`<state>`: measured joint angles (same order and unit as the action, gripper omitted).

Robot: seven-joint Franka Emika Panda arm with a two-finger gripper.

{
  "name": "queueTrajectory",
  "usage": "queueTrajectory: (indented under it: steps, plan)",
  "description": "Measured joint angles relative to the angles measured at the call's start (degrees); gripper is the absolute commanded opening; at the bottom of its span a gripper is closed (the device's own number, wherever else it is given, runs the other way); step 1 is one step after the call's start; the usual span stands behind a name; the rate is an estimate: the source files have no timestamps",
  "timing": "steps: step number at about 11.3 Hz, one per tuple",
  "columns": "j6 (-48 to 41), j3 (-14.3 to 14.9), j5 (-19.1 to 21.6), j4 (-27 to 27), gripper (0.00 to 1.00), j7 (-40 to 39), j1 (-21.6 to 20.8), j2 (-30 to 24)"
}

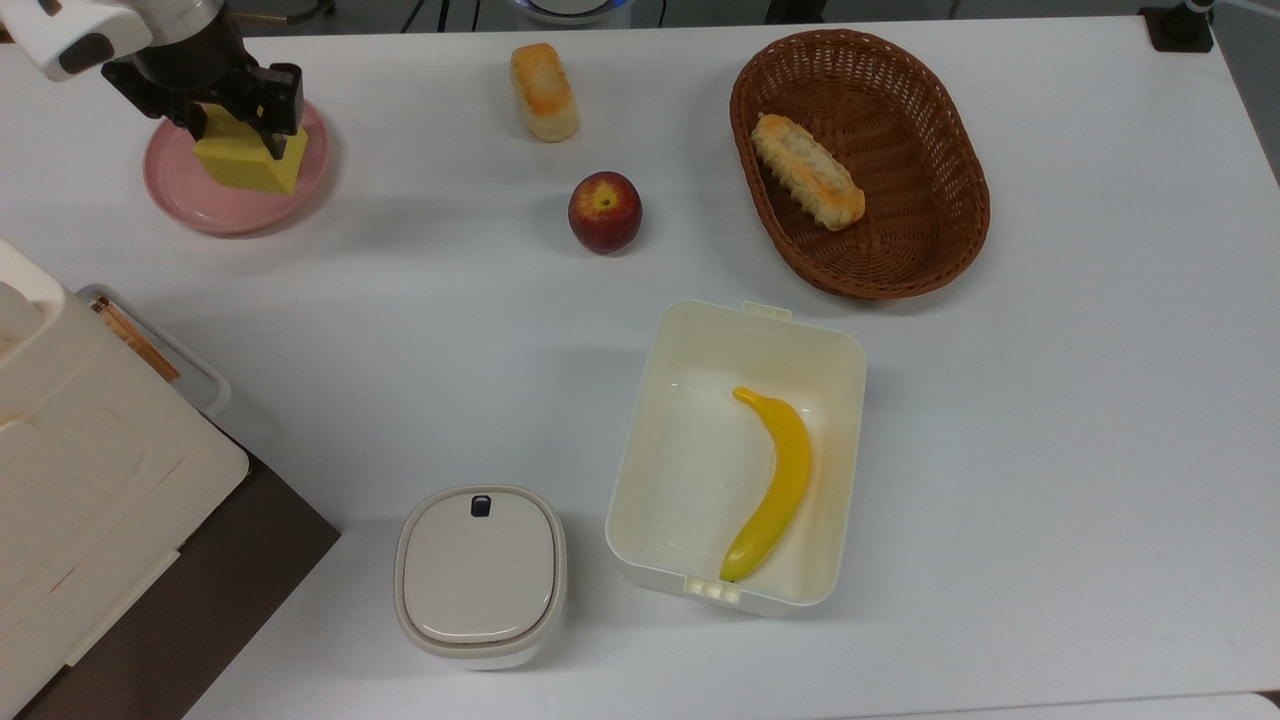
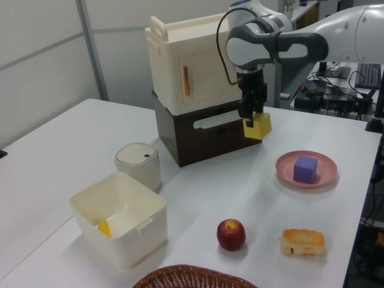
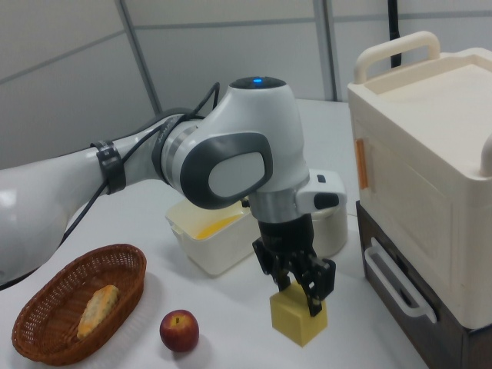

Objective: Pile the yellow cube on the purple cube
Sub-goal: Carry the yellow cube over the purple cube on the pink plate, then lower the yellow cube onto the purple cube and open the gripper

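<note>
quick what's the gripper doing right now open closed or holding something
Gripper: closed on the yellow cube, held in the air.

Yellow cube [image 2: 259, 126] held aloft, tilted, purple cube [image 2: 305, 169] on pink plate [image 2: 324, 179]
</note>
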<state>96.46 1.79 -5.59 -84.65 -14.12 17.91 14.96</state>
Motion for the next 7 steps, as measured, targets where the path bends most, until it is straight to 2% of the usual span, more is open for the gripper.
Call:
queueTrajectory:
  steps: [4, 7]
  plan:
    - [0.66, 1.57, 0.0, -8.02, 0.07, -6.13, 0.8, -4.29]
    - [1.31, 4.63, -0.02, -13.77, 0.12, -11.91, 1.28, -7.54]
